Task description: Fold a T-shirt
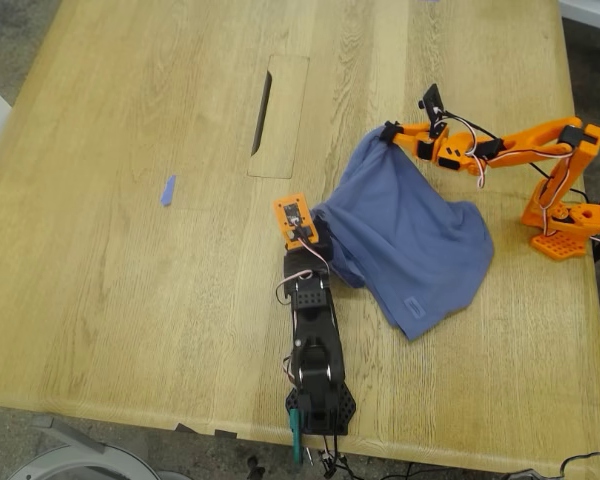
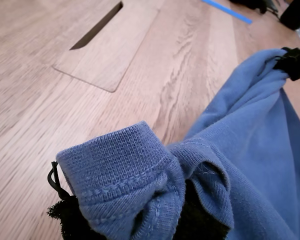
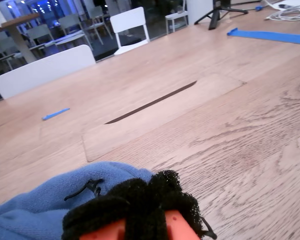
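Blue T-shirt (image 1: 410, 235) hangs bunched, stretched between my first gripper (image 1: 315, 222) and second gripper (image 1: 388, 135), both clamped on cloth.

This looks to me like an office or meeting room: I'm working on a long wooden conference table (image 1: 130, 300) with a cable-access flap (image 1: 277, 115) set into it. Beyond the table stand white chairs (image 3: 131, 22) and further tables; a tripod (image 3: 220, 11) stands on it.

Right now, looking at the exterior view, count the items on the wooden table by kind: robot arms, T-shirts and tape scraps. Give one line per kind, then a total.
Robot arms: 2 (black-based arm, orange arm)
T-shirt: 1
Blue tape scrap: 1
Total: 4
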